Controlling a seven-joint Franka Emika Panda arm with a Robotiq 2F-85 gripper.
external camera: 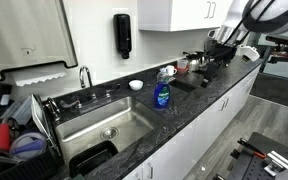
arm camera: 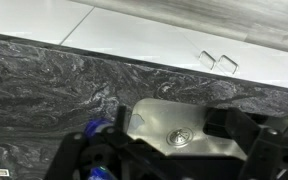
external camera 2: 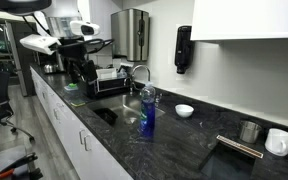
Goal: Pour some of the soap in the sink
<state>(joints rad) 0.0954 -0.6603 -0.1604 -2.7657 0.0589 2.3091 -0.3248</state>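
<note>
Wrist view: the gripper (arm camera: 172, 140) is seen spread open with nothing held, the sink (arm camera: 154, 118) framed between its jaws. The soap (external camera: 162, 93) is stood upright on the counter (external camera: 202, 95), just beside the basin.

arm (external camera: 269, 12) raised high; gripper (arm camera: 169, 150) spread wide, empty

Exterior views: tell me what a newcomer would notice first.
The blue soap stands upright on the dark counter beside the steel sink. A black dispenser hangs on the wall behind it, and the arm sits far along the counter.
</note>
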